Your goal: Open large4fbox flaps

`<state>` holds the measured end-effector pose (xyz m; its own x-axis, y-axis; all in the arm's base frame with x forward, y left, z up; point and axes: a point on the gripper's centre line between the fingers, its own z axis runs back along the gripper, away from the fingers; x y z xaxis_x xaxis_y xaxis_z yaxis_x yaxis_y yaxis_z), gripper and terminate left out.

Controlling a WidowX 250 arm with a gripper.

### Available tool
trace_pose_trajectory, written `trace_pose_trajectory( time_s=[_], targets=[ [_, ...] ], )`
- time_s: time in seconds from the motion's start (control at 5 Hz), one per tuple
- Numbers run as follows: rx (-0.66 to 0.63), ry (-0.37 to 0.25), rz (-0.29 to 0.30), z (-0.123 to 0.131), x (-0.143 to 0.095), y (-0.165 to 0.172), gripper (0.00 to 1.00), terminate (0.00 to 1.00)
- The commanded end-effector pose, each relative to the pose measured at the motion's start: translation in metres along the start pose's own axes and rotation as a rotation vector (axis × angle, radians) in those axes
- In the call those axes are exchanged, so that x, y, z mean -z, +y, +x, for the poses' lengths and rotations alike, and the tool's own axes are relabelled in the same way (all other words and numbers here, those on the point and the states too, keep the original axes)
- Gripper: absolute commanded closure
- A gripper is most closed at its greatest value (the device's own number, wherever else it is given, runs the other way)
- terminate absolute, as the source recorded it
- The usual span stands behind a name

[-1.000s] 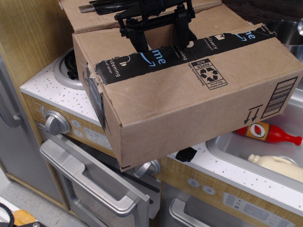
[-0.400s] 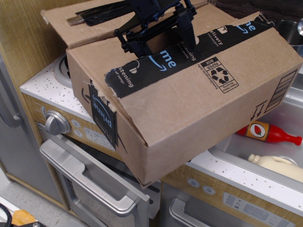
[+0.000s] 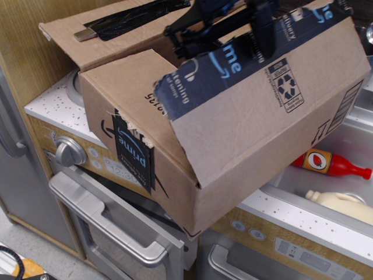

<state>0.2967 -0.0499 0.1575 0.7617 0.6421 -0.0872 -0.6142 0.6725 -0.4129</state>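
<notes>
The large4fbox (image 3: 233,157), brown cardboard, sits askew on the toy kitchen counter, and its near corner overhangs the oven front. Its near long flap (image 3: 256,87), with black-and-blue tape and a recycling mark, stands tilted up steeply. My black gripper (image 3: 224,38) is at that flap's upper edge, blurred. Its two fingers (image 3: 186,41) are spread wide along the edge, so it looks open and hooked on the edge rather than clamped. The far flap (image 3: 99,29), with a black tape strip, is folded back. A left end flap (image 3: 125,81) lies flat. The box's inside is hidden.
A red bottle (image 3: 332,163) and a cream bottle (image 3: 341,201) lie in the sink (image 3: 274,192) right of the box. A knob (image 3: 70,151) and the oven handle (image 3: 105,216) are below it. A burner (image 3: 73,87) is at the left. A wooden wall (image 3: 29,52) is behind.
The near flap has swung from flat to steeply raised, and the gripper has moved up and right with it. The box has turned, and its near corner has slid further over the counter edge.
</notes>
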Motion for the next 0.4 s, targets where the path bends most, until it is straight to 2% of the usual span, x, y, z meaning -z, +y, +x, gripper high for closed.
trace_pose_trajectory(
  time_s=[0.0, 0.2],
  targets=[
    [-0.031, -0.082, -0.036, -0.024, -0.02, -0.048, 0.0, 0.0],
    [-0.057, -0.11, -0.034, -0.047, -0.016, -0.056, 0.0, 0.0]
  ],
)
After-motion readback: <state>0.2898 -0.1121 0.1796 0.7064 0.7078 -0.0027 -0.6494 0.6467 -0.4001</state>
